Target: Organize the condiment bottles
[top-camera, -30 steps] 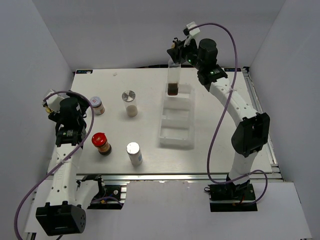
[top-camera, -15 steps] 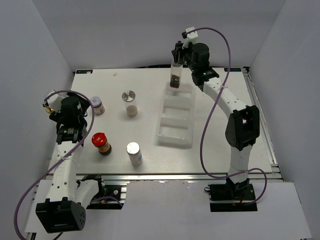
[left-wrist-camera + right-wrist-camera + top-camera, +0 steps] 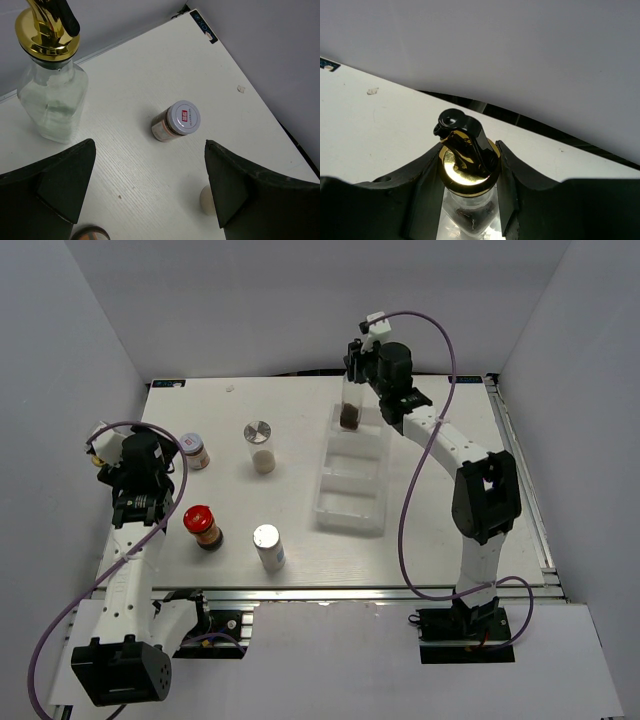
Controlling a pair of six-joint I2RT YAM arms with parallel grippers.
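Note:
My right gripper (image 3: 352, 362) is shut on the gold pourer top (image 3: 468, 161) of a tall glass bottle (image 3: 350, 408) with dark liquid; its base is at the far compartment of the white tray (image 3: 352, 508). My left gripper (image 3: 112, 456) is open and empty (image 3: 150, 167). The second gold-topped glass bottle (image 3: 50, 82) stands just beyond its left finger, mostly hidden in the top view. The white-lidded jar (image 3: 194, 451) stands ahead of the open jaws (image 3: 176, 121). The red-capped brown jar (image 3: 203, 527) and two silver-lidded shakers (image 3: 260, 445) (image 3: 268, 547) stand on the table.
The white table (image 3: 440, 500) is walled by grey panels at the back and both sides. The tray's middle and near compartments hold nothing. The left table edge runs close to my left gripper and the second bottle.
My right arm has swung left at the elbow, keeping the dark-liquid bottle in its grip over the tray's far compartment; the bottle came down toward the tray. The left arm has barely moved.

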